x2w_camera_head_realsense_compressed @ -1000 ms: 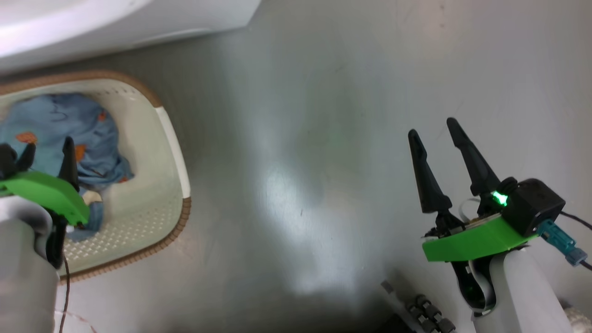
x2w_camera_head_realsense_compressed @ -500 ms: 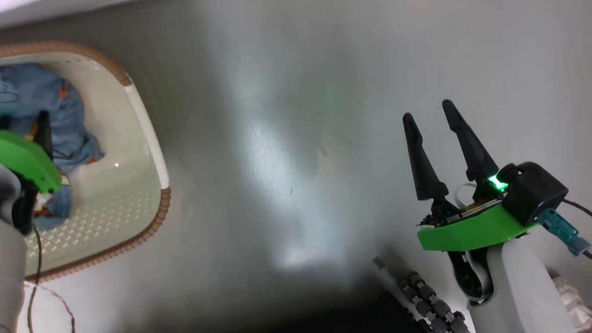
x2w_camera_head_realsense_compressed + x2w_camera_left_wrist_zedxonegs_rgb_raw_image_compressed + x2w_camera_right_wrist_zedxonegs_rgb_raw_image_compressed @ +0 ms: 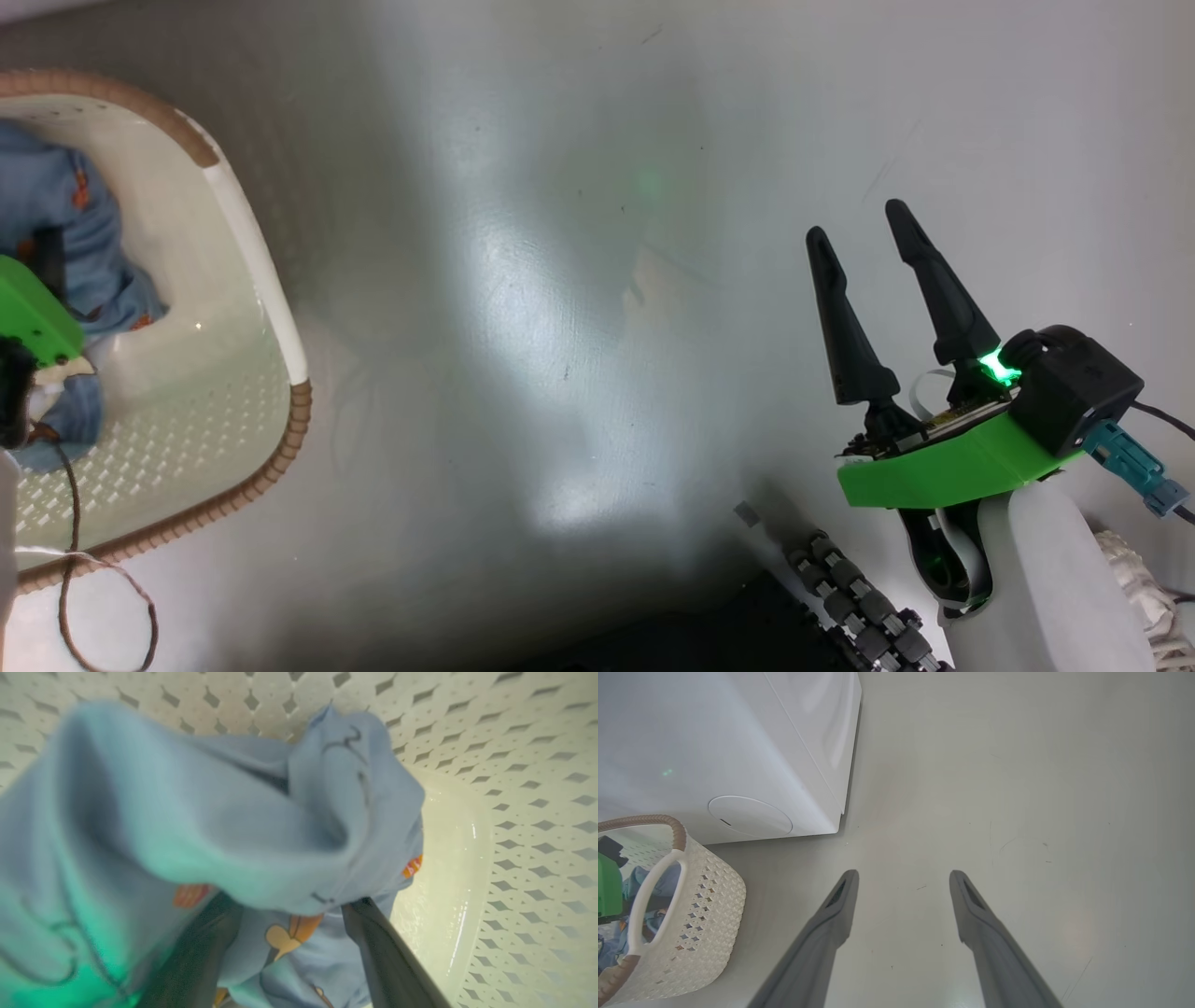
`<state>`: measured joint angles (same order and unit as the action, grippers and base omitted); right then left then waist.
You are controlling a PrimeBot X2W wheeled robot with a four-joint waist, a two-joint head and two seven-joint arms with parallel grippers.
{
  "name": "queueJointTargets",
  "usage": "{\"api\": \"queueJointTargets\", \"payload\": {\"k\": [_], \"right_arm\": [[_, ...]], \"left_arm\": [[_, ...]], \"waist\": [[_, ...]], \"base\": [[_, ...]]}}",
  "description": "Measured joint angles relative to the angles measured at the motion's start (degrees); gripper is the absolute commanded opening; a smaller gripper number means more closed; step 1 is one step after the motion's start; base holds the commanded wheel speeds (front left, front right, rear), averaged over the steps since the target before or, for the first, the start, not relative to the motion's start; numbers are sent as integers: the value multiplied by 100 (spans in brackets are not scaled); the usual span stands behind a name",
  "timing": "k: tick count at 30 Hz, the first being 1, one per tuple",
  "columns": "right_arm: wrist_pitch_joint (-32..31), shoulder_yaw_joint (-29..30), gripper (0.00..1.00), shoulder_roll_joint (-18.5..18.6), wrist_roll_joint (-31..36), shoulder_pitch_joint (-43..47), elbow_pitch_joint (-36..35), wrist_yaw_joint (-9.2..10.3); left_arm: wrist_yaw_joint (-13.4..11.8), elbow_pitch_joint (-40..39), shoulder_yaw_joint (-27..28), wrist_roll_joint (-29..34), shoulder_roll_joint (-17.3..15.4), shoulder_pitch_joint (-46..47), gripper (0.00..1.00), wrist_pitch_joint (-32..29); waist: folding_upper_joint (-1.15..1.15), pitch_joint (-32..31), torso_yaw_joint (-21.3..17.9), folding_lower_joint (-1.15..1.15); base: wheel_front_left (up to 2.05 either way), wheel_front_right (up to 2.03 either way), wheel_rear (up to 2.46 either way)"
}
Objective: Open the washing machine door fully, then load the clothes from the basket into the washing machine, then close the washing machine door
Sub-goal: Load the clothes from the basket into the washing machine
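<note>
A: The floor (image 3: 579,280) is grey and glossy, with a bright patch of reflected light. Where are the clothes?

B: The clothes (image 3: 210,826) lie in the basket (image 3: 705,933), which stands on the floor just beside the lower front of the washing machine (image 3: 714,742). They are heaped toward one side. The perforated bottom near the white handle (image 3: 257,271) is bare.

A: How will they handle, do you think?

B: Soft, light and limp, I judge. They are not fragile and not slippery, but they will sag and may trail over the brown rim (image 3: 280,448) when lifted. It is better to take a thick fold on top of the heap, deep between the fingers, than a thin edge.

A: And the grippers?

B: The left gripper (image 3: 294,910) is down in the basket. Its two fingers (image 3: 383,952) are spread wide, with blue fabric between and over them, not pinched. The right gripper (image 3: 857,222) hangs over bare floor, well apart from the basket, fingers apart, holding nothing.
</note>
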<state>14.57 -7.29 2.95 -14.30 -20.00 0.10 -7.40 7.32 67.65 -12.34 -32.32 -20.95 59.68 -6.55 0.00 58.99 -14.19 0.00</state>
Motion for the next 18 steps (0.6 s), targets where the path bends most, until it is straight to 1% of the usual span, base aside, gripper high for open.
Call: {"api": "queueJointTargets", "payload": {"k": [1,6,9,14,18], "right_arm": [[0,-2,100,0,0,0,0,0],[0,4,100,0,0,-52,11,0],[0,35,100,0,0,-129,11,0],[0,73,100,0,1,-131,18,0],[0,107,100,0,7,-130,22,0]], "left_arm": [[0,46,-4,-12,-5,8,0,-36],[0,169,3,-111,30,42,0,-83],[0,179,-45,-124,88,11,0,85],[0,104,-218,-115,125,-236,0,543],[0,-46,-324,-132,249,-471,0,926]], "waist": [[0,2,-11,0],[0,-32,-19,0],[0,-105,-1,0],[0,-293,41,0],[0,-507,85,0]], "base": [[0,0,0],[0,0,0],[0,0,0],[0,0,0],[0,0,0]]}}
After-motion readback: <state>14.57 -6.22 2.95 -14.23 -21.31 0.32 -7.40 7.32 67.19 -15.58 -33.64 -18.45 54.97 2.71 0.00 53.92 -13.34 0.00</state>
